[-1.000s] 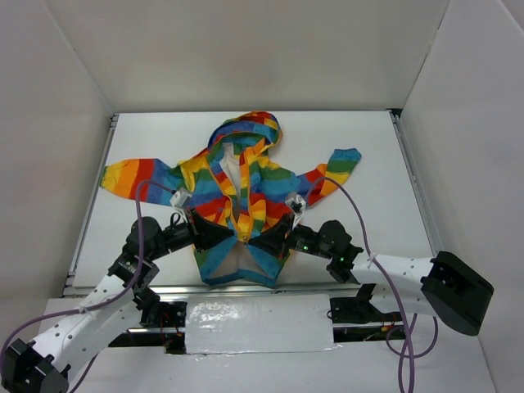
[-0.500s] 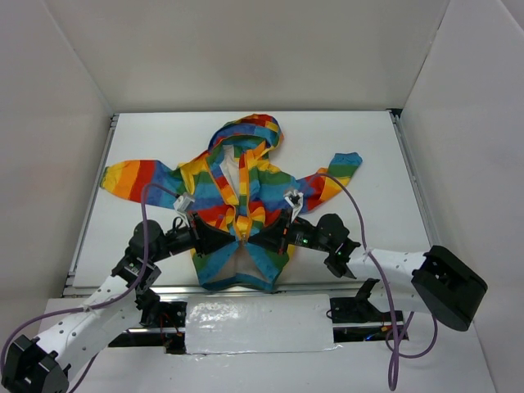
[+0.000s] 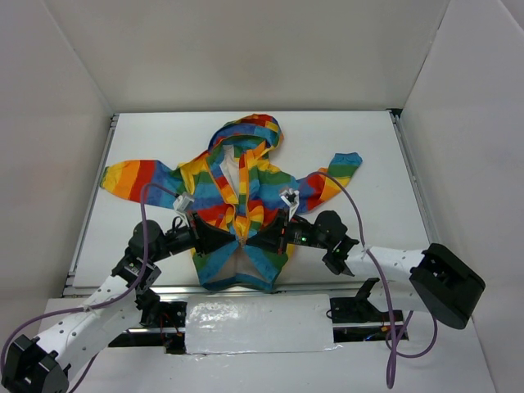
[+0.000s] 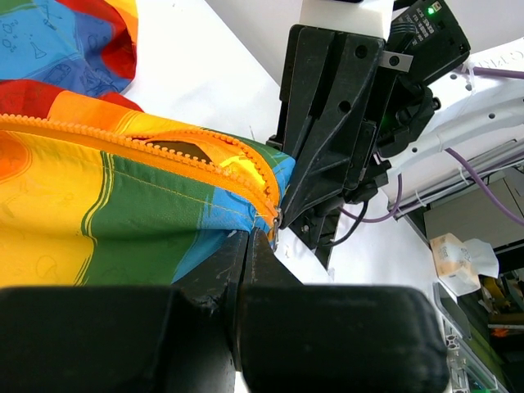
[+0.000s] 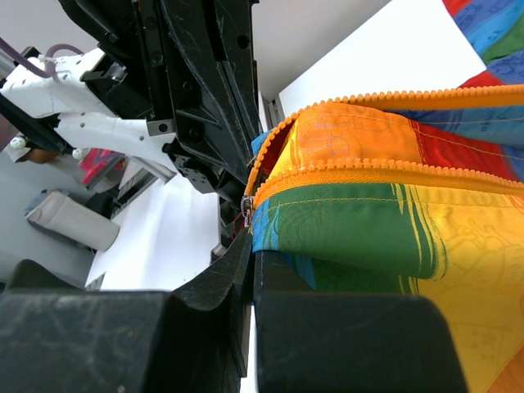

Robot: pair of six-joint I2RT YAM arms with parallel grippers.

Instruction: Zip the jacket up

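Jacket [image 3: 241,176] lies on its back on the white surface [image 3: 368,155], hood away from the arms, sleeves spread, front unzipped. On the left, the left pincer [image 4: 248,239] is pressed together on the lower corner of one front panel, just below the end of the orange zipper [image 4: 164,141]. Between the 2 arms the 2 zipper ends nearly meet, and a small metal piece [image 5: 247,206] hangs at the end of the tape. On the right, the right pincer [image 5: 250,246] is likewise pinched shut on the other panel's corner, almost tip to tip with its partner.

The step in hand looks like mating the 2 zipper ends. To do it well, hold both corners taut and level and line the pin up with the slider's slot before pushing. Move slowly — a slack or twisted tape would likely jam or miss.
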